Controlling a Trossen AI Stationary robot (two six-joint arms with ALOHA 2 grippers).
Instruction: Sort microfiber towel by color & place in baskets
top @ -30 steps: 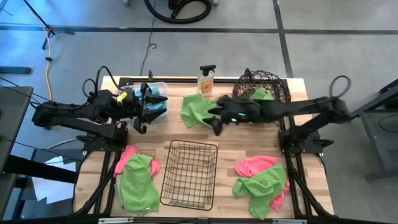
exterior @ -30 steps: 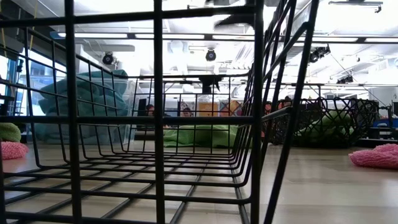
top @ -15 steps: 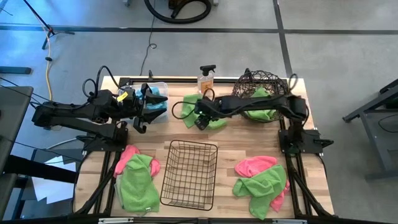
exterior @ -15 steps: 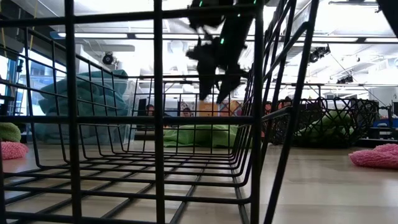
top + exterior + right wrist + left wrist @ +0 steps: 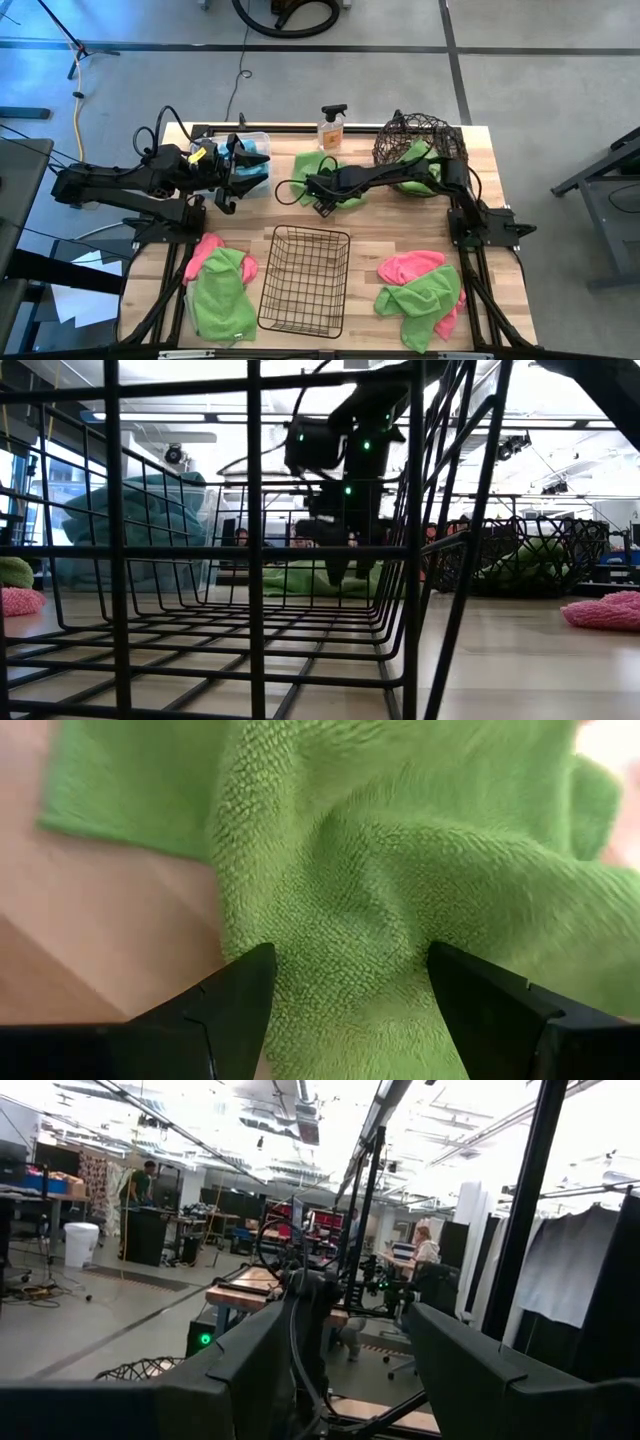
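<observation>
Right gripper, jaws wide, straddles a green towel (orange spray bottle just behind); left gripper open near the clear bin.

Bare wood lay open to you between the black wire-grid basket and the pink and green towels, the far edge crowded by clear bin, spray bottle, round woven basket.

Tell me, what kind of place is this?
Probably a robotics lab or workshop: a wooden table carrying two robot arms stands on a concrete floor, and the left wrist view shows people at desks among equipment beneath open ceiling lights.
</observation>
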